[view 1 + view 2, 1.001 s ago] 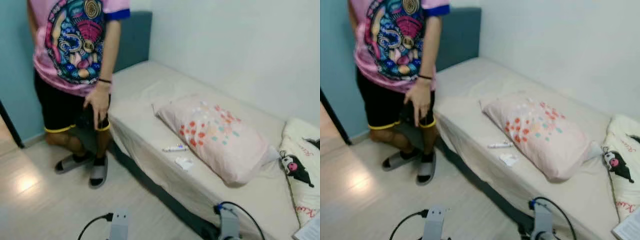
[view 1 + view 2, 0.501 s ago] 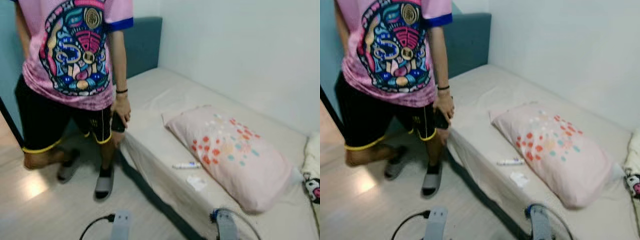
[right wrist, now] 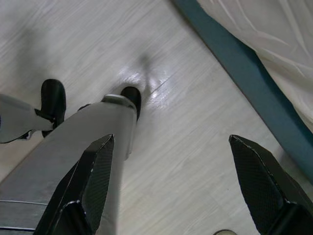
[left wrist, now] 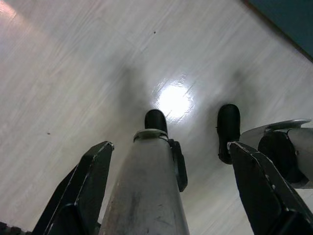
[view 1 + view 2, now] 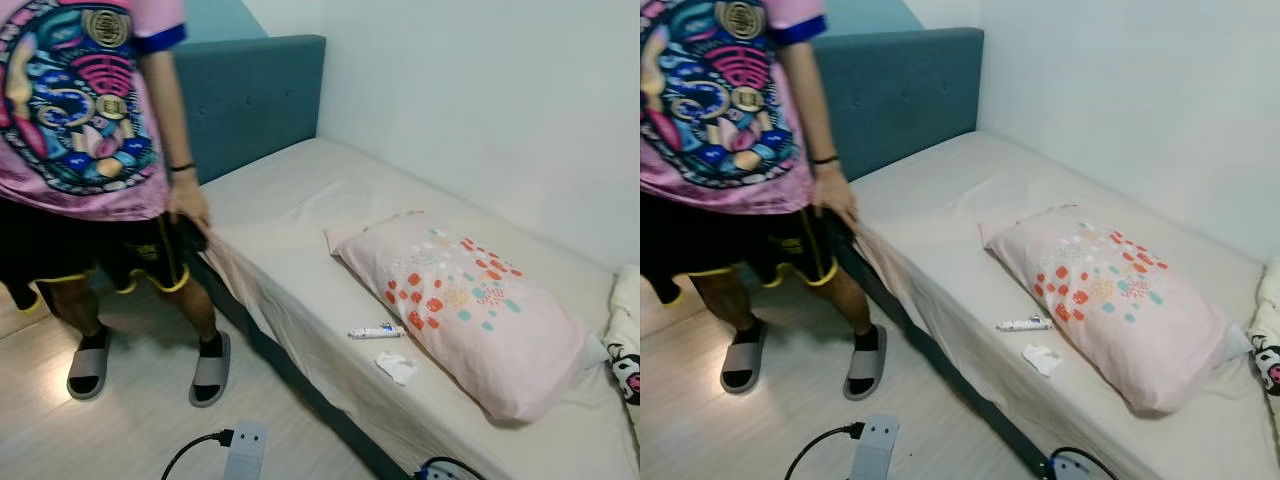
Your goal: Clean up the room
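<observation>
On the bed [image 5: 300, 200], near its front edge, lie a small white tube [image 5: 377, 332] and, just beside it, a crumpled white scrap [image 5: 397, 367]. Both sit close to the pink pillow [image 5: 460, 305] with coloured dots, not touching it. A second pillow with a black cartoon figure [image 5: 625, 350] sits at the far right. Teal headboard [image 5: 250, 95] stands at the bed's left end against the white wall [image 5: 480, 90].

A person in a pink printed shirt [image 5: 70, 110], black shorts and grey slippers [image 5: 210, 368] stands on the pale wood floor [image 5: 120, 430] left of the bed, one hand [image 5: 188, 205] at the sheet's corner.

Left gripper [image 4: 171, 196] hangs over the floor, fingers spread wide, nothing between them. Right gripper [image 3: 171, 188] likewise, fingers wide apart and empty, near the bed's teal base [image 3: 244, 68]. The robot's own legs and black feet [image 4: 228, 128] show below them.
</observation>
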Motion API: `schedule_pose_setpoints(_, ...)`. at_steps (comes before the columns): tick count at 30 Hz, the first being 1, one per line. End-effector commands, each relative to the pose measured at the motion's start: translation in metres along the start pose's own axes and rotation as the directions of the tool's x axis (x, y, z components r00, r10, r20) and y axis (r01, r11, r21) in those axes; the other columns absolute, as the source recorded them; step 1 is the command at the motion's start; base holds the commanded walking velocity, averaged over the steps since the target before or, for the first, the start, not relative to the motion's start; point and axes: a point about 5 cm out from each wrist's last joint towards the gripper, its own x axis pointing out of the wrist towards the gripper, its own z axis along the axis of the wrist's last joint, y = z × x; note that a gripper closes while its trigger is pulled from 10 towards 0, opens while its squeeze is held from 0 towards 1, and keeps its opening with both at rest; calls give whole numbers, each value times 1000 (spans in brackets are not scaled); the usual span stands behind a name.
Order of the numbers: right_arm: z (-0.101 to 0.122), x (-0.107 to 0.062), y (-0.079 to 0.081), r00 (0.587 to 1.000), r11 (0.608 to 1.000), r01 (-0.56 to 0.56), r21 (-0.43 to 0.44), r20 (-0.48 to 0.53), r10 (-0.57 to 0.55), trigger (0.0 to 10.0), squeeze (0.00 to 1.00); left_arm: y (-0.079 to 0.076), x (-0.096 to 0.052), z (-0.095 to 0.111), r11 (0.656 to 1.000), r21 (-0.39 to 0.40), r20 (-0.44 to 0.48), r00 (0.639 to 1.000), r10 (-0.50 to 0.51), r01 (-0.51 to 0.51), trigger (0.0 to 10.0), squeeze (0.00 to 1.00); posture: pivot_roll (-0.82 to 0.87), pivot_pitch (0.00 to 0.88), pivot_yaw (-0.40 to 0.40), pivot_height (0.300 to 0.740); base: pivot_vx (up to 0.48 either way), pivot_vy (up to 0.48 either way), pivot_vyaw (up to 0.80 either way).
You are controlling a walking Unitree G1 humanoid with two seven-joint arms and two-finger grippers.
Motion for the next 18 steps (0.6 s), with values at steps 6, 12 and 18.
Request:
schedule_pose_setpoints(6, 3, 1, 3, 1000, 999, 15, -29, -12, -15, 10000, 0, -10, -2, -4, 999, 20, -16, 1000, -25, 25, 10000, 0, 34, 0, -87, 740, 0, 0, 0)
schedule_pose_setpoints(12, 3, 1, 6, 1000, 999, 15, -36, -16, -15, 10000, 0, -10, -2, -4, 999, 34, -20, 999, -29, 30, 10000, 0, 30, 0, -84, 740, 0, 0, 0)
schedule_pose_setpoints(18, 3, 2, 11, 1000, 999, 12, -38, -21, -13, 10000, 0, -10, -2, -3, 999, 33, -21, 999, -31, 32, 10000, 0, 28, 0, -81, 740, 0, 0, 0)
